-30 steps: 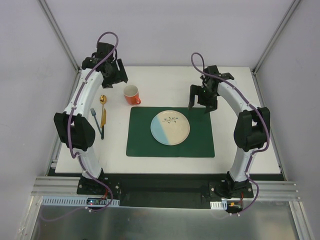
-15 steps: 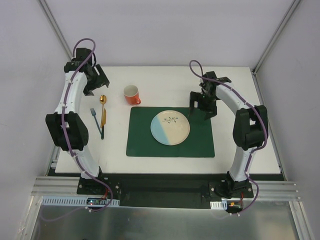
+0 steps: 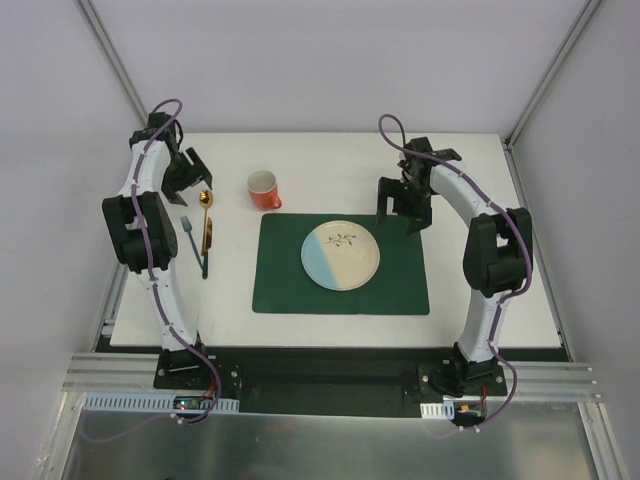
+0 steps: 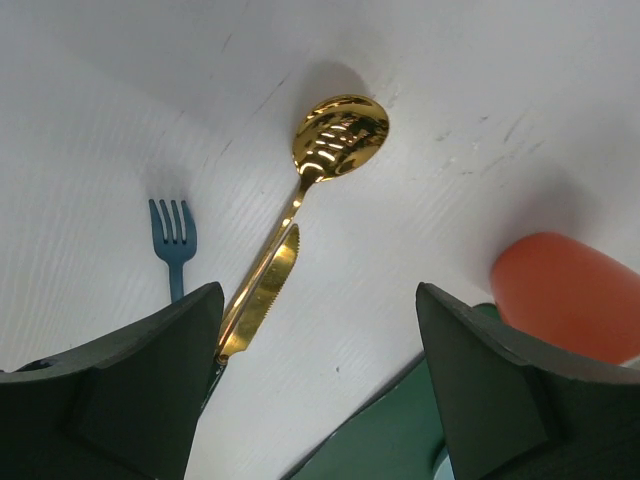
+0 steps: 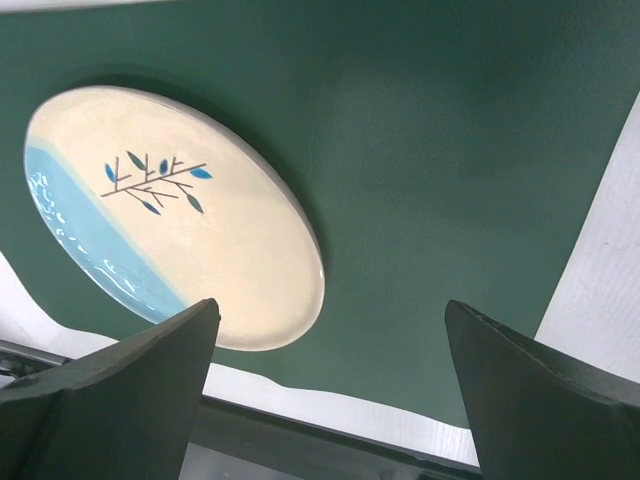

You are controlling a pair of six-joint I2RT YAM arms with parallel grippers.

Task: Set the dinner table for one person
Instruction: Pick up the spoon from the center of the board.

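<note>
- The dinner table [image 3: 330, 160], a plain white top, fills the space ahead of both arm bases, with a dark green placemat [image 3: 400, 280] lying at its middle
- A cream-and-blue plate [image 3: 340, 256] with a leaf sprig sits in the centre of the placemat
- An orange-red cup [image 3: 264, 189] stands on the bare table just beyond the mat's far left corner
- Near the table's left edge lie a gold spoon [image 4: 340, 135], its handle meeting the serrated blade of a gold knife [image 4: 262, 290], and a blue fork [image 4: 173, 232] just beside them
- The left gripper [image 4: 320, 340] hangs above this cutlery, jaws wide and holding nothing
- The right gripper [image 5: 332, 330] hovers over the mat's far right corner, jaws spread wide, nothing between them
</note>
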